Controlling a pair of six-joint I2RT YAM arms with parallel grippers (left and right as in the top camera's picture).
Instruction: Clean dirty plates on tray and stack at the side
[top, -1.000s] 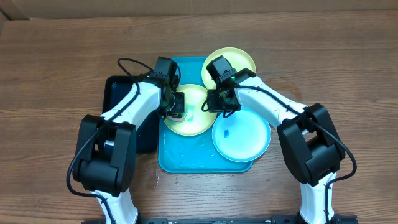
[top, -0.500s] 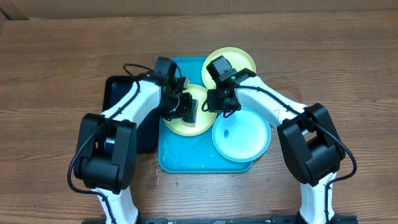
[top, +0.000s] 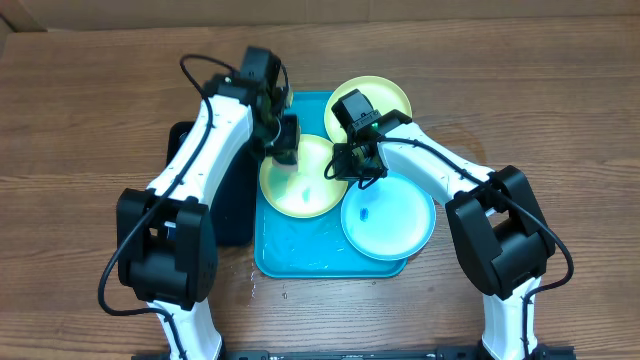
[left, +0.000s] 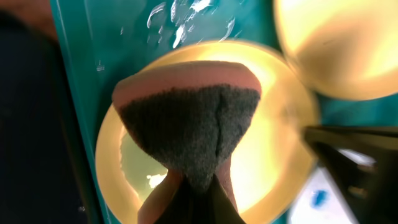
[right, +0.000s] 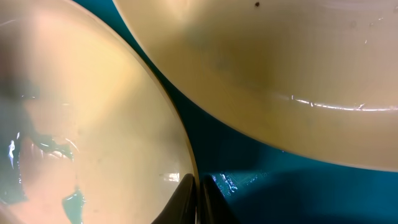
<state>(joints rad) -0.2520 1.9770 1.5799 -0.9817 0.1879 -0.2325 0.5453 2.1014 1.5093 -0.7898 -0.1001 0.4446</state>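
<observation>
A pale yellow-green plate (top: 300, 180) lies on the cyan-blue tray (top: 300, 255), wet, with a small smear in its centre. My left gripper (top: 284, 138) is shut on a pink sponge with a dark scrub face (left: 193, 118), held over that plate's (left: 280, 143) back-left edge. My right gripper (top: 346, 166) is shut on the plate's right rim, fingertips pinching it (right: 194, 193). A second yellow-green plate (top: 378, 98) sits at the tray's back right corner. The light cyan plate (top: 392, 218) with a blue smear lies at the tray's right front.
A narrow black tray (top: 190, 190) lies against the left side of the cyan tray. Water droplets lie on the tray floor (left: 180, 18). Bare wooden table (top: 80, 120) surrounds the trays.
My left gripper has lifted the sponge off the middle of the yellow-green plate and moved it back toward the plate's far-left edge. The right gripper has held still on the rim.
</observation>
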